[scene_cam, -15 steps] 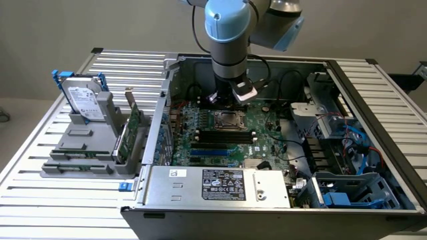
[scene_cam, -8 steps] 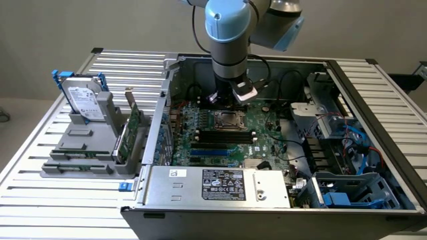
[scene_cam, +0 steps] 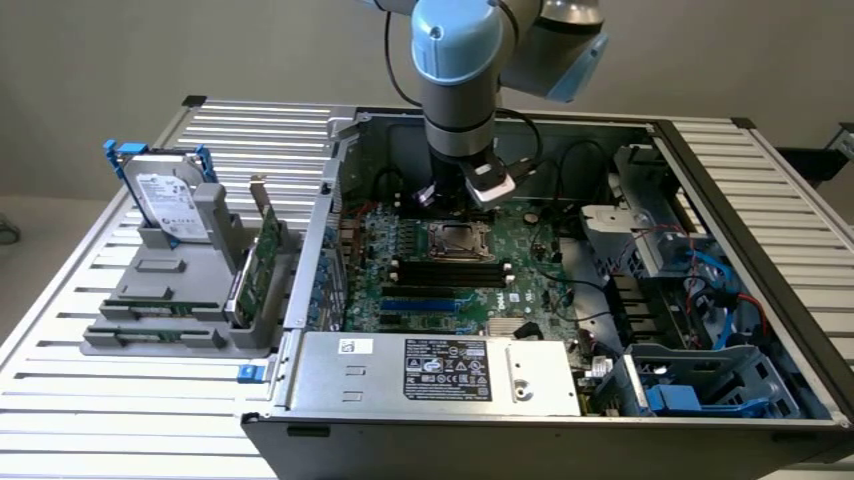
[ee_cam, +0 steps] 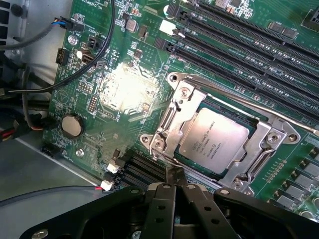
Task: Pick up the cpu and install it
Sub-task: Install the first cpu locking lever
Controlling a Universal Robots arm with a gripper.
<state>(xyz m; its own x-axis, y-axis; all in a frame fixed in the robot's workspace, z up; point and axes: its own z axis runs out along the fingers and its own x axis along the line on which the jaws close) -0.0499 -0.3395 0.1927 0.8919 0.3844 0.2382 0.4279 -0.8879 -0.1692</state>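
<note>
The cpu, a small pale silver square chip, lies flat in the metal socket frame on the green motherboard. In the exterior view it shows as the silver square at the board's middle. My gripper hovers just beside the socket's edge, its black fingers pressed together with nothing between them. From the exterior view, the gripper hangs inside the open computer case, slightly behind the socket.
Black memory slots run beside the socket. A coin battery and black cables lie on its other side. The power supply sits at the case front. A hard drive and green cards stand on a rack outside the case, at the exterior view's left.
</note>
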